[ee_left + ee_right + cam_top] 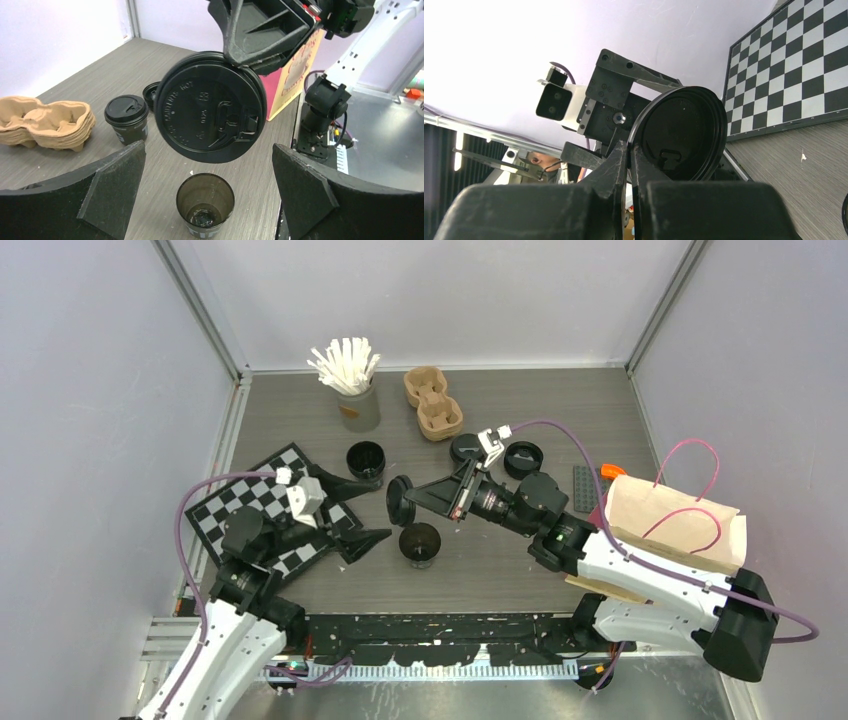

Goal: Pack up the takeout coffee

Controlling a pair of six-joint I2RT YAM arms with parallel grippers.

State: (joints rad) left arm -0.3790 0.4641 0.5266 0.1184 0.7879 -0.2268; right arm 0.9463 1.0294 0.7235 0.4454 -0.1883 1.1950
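My right gripper (408, 496) is shut on the rim of a round black lid (400, 501) and holds it on edge above the table. The lid is in the middle of the left wrist view (210, 120) and shows past the right gripper (630, 147) in its own view (684, 132). An open black cup (420, 543) stands just below and in front of the lid. My left gripper (368, 508) is open, its jaws held higher than this cup (205, 202), not touching it. A lidded black cup (126, 117) stands further off. Another open black cup (366, 460) shows by the left gripper's far finger in the top view.
Brown pulp carriers (432, 400) and a grey cup of white sticks (352, 380) stand at the back. A checkerboard (250, 505) lies under my left arm. A paper bag (675, 525) lies at the right. A round black piece (523, 458) sits behind the right wrist.
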